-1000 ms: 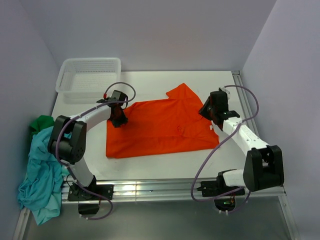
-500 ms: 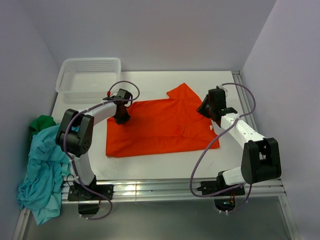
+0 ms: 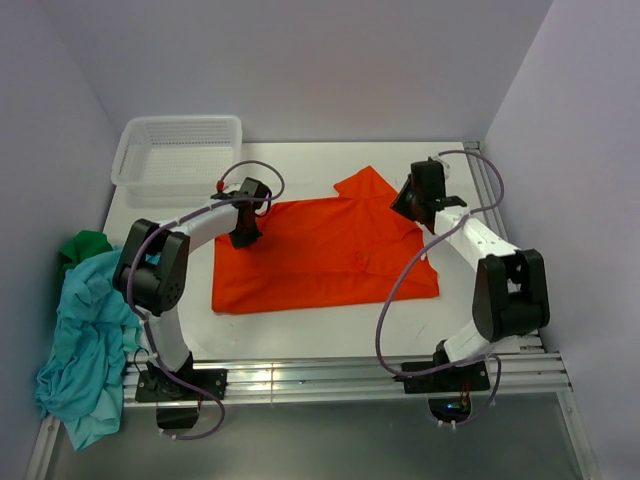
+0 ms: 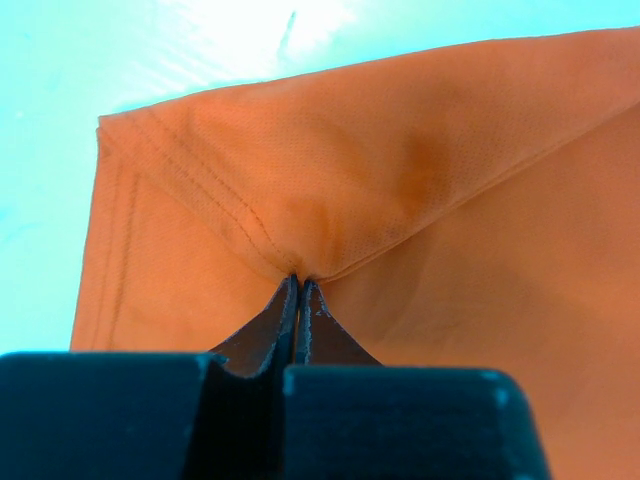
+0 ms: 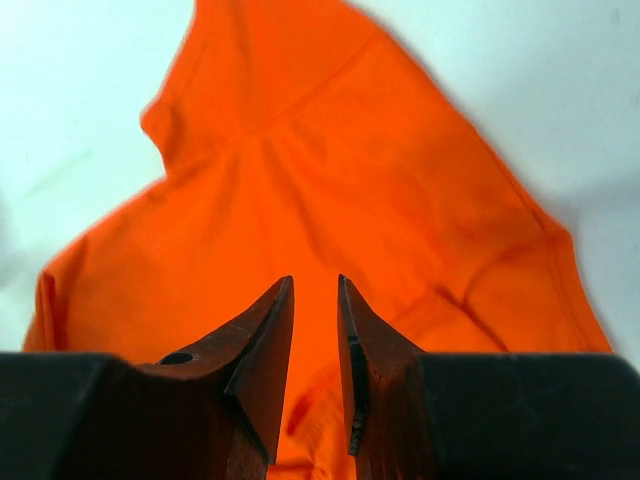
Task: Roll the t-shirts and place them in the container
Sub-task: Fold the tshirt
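An orange-red t-shirt point(image 3: 320, 255) lies spread flat on the white table, one sleeve point(image 3: 365, 185) pointing to the back. My left gripper point(image 3: 243, 235) is at the shirt's back left corner, shut on a pinched fold of the orange cloth point(image 4: 330, 200) beside the stitched hem. The right gripper point(image 3: 402, 212) hovers over the shirt's right part near the sleeve point(image 5: 270, 90). It stands open by a narrow gap, with only cloth seen below the fingers. A teal-blue t-shirt point(image 3: 85, 340) and a dark green one point(image 3: 85, 245) hang crumpled over the table's left edge.
A white mesh basket point(image 3: 178, 150) stands at the back left corner. Purple walls close in the back and both sides. A metal rail point(image 3: 320, 378) runs along the near edge between the arm bases.
My left gripper has closed on the shirt's corner fold after shifting slightly right. The right gripper has moved back toward the sleeve, its gap barely narrower.
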Motion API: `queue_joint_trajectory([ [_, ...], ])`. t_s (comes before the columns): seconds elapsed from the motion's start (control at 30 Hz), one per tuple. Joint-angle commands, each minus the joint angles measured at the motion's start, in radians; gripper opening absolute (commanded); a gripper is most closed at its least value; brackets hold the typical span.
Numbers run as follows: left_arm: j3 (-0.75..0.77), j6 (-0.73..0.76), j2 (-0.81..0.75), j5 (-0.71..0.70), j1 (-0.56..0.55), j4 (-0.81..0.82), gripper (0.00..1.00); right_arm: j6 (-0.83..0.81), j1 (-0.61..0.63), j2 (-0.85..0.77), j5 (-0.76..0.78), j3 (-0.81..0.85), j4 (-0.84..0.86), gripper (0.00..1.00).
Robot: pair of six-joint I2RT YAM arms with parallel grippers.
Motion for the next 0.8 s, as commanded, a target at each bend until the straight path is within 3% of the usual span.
queue_joint_trajectory([
  [0.0, 0.047, 0.0, -0.08, -0.053, -0.008, -0.058, 0.0, -0.016, 0.003, 0.061, 0.056, 0.126, -0.019, 0.32],
  [0.5, -0.016, 0.035, -0.132, -0.027, -0.008, -0.028, 0.0, -0.107, 0.003, 0.493, 0.076, 0.618, -0.165, 0.44],
  [0.63, -0.037, 0.044, -0.143, -0.015, -0.007, -0.014, 0.0, -0.157, 0.008, 0.643, 0.095, 0.793, -0.274, 0.53],
  [0.73, -0.031, 0.053, -0.146, 0.01, -0.008, -0.009, 0.0, -0.187, 0.009, 0.751, 0.093, 0.948, -0.364, 0.83],
  [0.77, -0.027, 0.056, -0.146, 0.014, -0.008, -0.012, 0.0, -0.188, 0.011, 0.777, 0.101, 1.041, -0.396, 0.83],
])
